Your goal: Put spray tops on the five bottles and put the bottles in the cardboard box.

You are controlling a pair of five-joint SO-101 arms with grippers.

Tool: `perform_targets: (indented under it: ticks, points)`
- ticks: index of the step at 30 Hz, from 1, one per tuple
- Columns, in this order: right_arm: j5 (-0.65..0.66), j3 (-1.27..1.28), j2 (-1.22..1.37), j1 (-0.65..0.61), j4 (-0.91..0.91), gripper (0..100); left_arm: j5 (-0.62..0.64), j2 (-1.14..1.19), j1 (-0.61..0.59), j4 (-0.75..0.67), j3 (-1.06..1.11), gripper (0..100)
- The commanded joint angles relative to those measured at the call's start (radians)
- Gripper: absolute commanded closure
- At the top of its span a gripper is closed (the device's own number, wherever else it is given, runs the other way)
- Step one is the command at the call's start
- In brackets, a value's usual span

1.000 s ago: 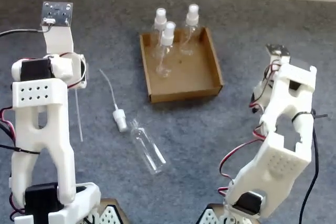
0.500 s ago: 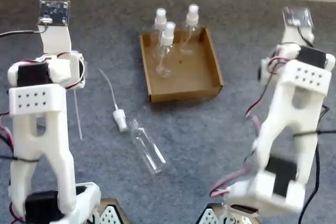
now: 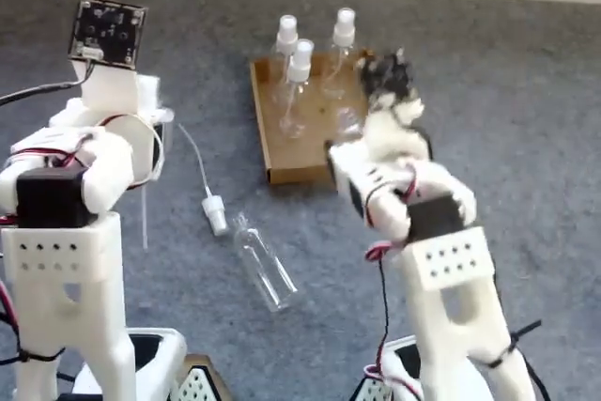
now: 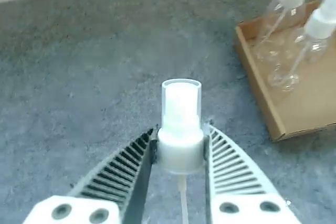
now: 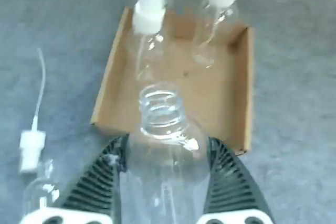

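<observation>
My left gripper is shut on a white spray top, whose thin tube hangs down between the fingers. My right gripper is shut on a clear open-necked bottle, held upright in front of the cardboard box. Three capped bottles stand in the box. A loose spray top with a long tube lies on the carpet. Beside it lies an uncapped bottle. The right arm covers the box's near right corner in the high view.
Grey carpet covers the table. The left arm stands tall at the left edge, its wrist camera board raised. Open carpet lies right of the box and toward the back.
The right arm has swung from the table's right side to the middle, over the box's front corner. The left arm has shifted slightly, its wrist raised and tilted.
</observation>
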Motion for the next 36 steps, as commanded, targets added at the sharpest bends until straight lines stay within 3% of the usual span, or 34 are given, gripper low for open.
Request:
perform_targets:
  ticks: [1,7,12,16,20,36]
  points:
    - [-0.012,0.122,-0.157,-0.079,-0.050,97.6,0.034,-0.025,0.110,0.025,-0.105,94]
    - [-0.020,0.338,-0.392,-0.090,-0.275,99.5,0.101,-0.025,0.306,-0.002,-0.225,94]
    - [-0.020,0.642,-0.593,-0.153,-0.475,99.5,0.173,-0.024,0.456,-0.204,-0.255,94]
    - [-0.021,0.806,-0.739,-0.177,-0.510,99.5,0.170,-0.024,0.533,-0.387,-0.255,94]
    - [-0.051,0.832,-0.846,-0.176,-0.506,99.5,0.170,-0.024,0.604,-0.446,-0.254,94]
    - [-0.061,0.837,-0.895,-0.176,-0.503,99.5,0.164,-0.022,0.641,-0.749,0.016,94]
